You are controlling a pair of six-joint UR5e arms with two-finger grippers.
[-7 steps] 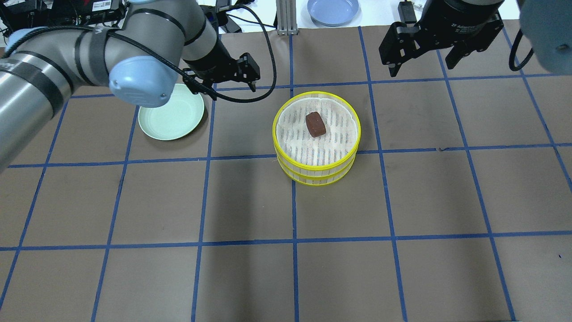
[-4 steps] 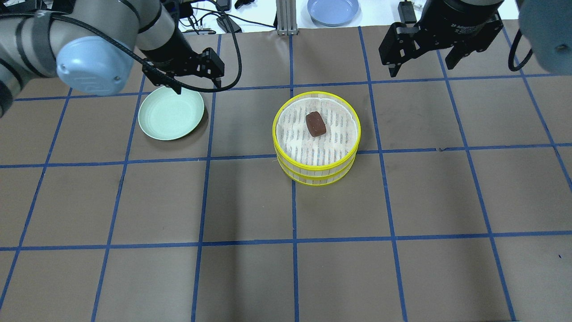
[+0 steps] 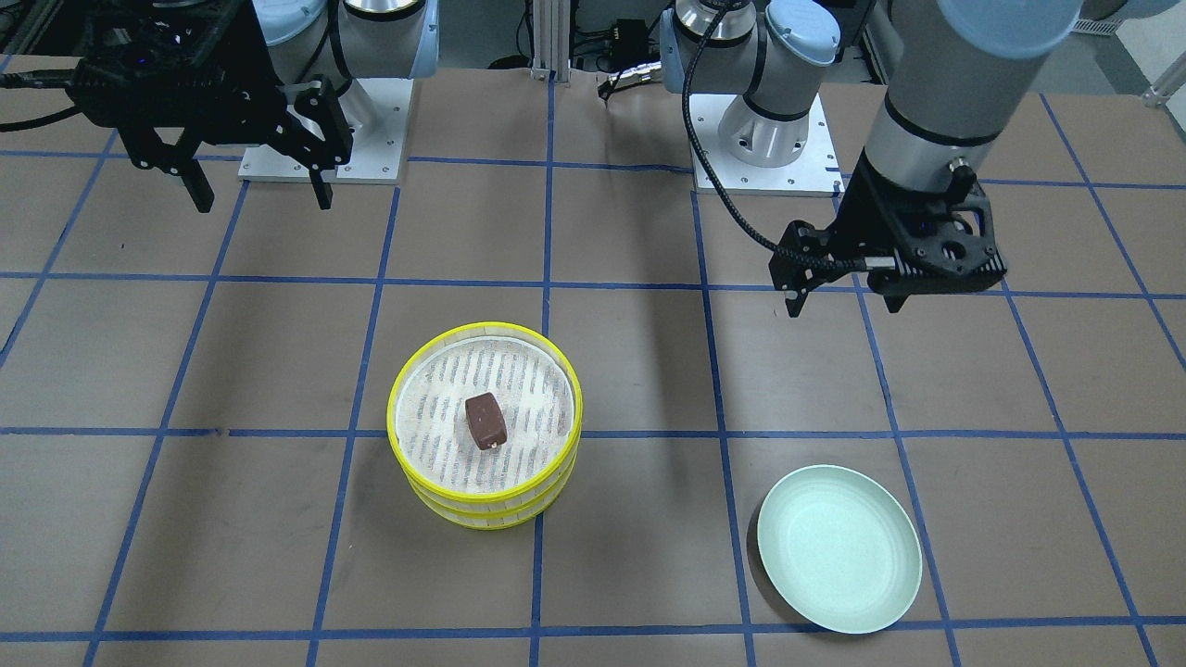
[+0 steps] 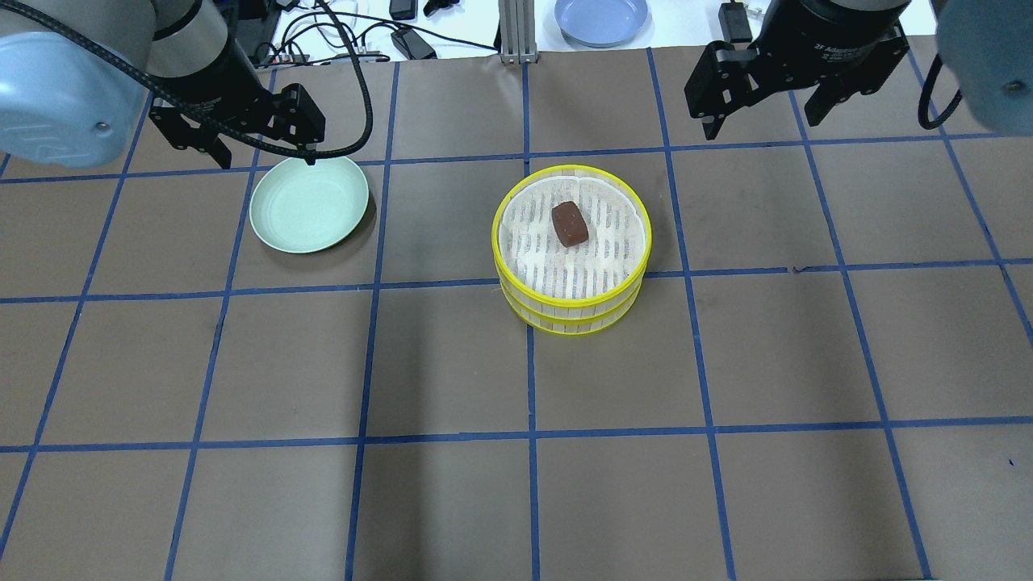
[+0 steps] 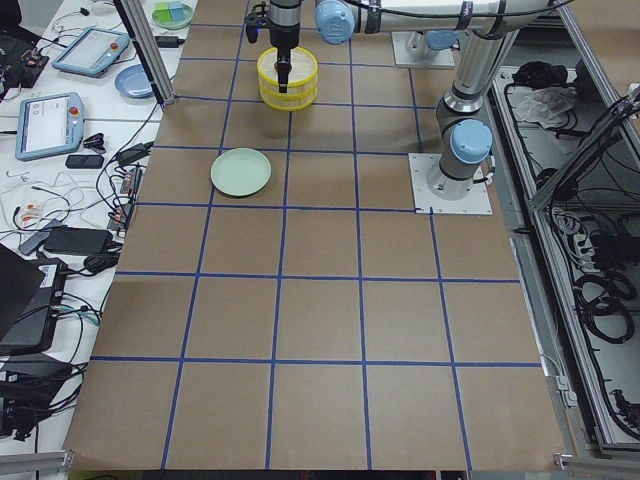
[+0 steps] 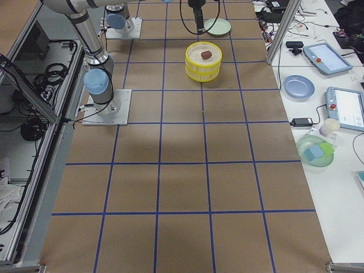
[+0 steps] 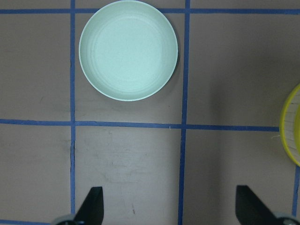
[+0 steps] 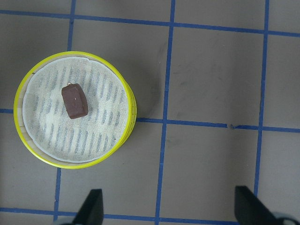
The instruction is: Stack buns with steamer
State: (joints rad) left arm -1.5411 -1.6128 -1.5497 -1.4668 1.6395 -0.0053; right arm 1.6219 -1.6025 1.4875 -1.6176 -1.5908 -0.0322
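Observation:
A yellow-rimmed steamer (image 4: 575, 316) of two stacked tiers stands mid-table. A dark reddish-brown bun (image 4: 570, 223) lies on the cloth liner of the top tier; it also shows in the right wrist view (image 8: 74, 101). The cream-white bun is hidden. A pale green plate (image 4: 309, 204) sits empty to the steamer's left. My left gripper (image 4: 266, 158) hangs open and empty above the table just behind the plate (image 7: 128, 50). My right gripper (image 4: 763, 125) is open and empty, high up, behind and to the right of the steamer (image 8: 18, 108).
A blue plate (image 4: 601, 18) lies on the white bench beyond the mat's far edge, with cables beside it. The arm bases (image 3: 760, 139) stand at the robot's side. Side benches hold tablets and bowls (image 6: 315, 152). Blue tape lines grid the brown mat.
My left arm has swung left, from between plate and steamer to behind the plate's far-left side, staying open. The right arm, steamer and bun have not moved.

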